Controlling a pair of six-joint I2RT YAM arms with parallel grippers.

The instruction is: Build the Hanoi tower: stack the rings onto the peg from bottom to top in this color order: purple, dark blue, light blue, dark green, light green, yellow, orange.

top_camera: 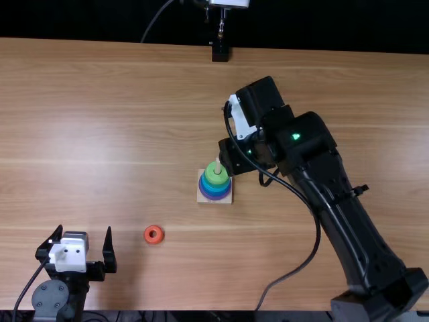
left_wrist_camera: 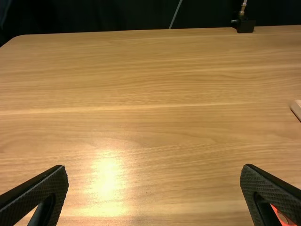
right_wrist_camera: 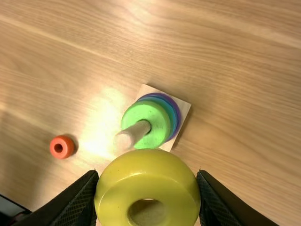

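Yellow ring [right_wrist_camera: 147, 174] near peg [right_wrist_camera: 129, 136] looks light, stiff, slick, best held by outer sides, as right gripper [right_wrist_camera: 148, 173] pinches it; left gripper [top_camera: 84, 229] spread wide, empty.

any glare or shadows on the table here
Left wrist view: bright glare on the light brown wooden table; right wrist view: glare between the small orange ring and the green-topped ring stack, shadow beside its square wooden base; top view: soft pale sheen at left.

Orange ring [left_wrist_camera: 278, 215], wooden base [left_wrist_camera: 297, 108] cropped in left wrist view, yellow ring [right_wrist_camera: 147, 176] in right's
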